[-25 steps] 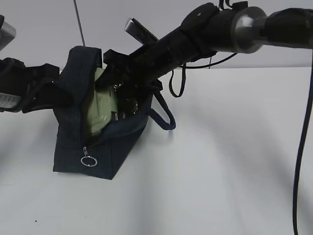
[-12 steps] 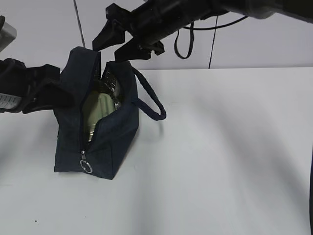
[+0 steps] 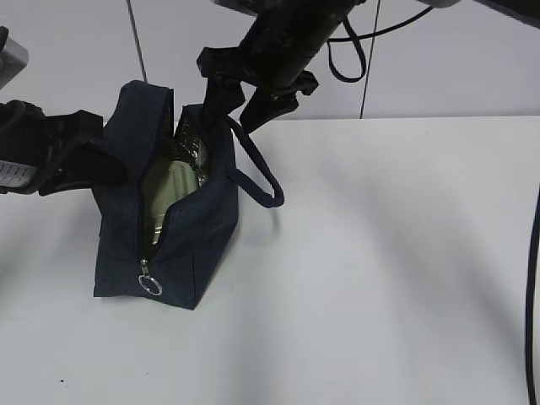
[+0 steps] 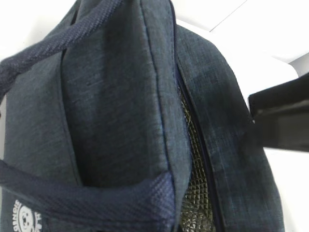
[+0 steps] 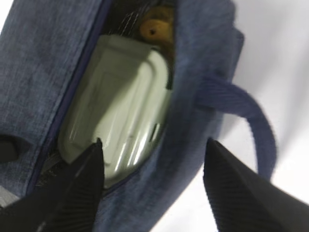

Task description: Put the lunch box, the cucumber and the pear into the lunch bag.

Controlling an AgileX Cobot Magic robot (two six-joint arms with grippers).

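The right arm (image 3: 291, 42) angles down over the lunch bag (image 3: 173, 253), jaws wide and empty; left jaws seemingly clamped on its side.

Both arms are matte black: the right gripper (image 3: 240, 99) has angular black fingers (image 5: 79, 186) (ribbed pads), thin black cables looping at upper centre.

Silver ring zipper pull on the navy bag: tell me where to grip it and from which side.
Grip the silver ring pull across its loop, coming in from the front end of the navy fabric lunch bag; it hangs free and flat against that end, near the bottom.
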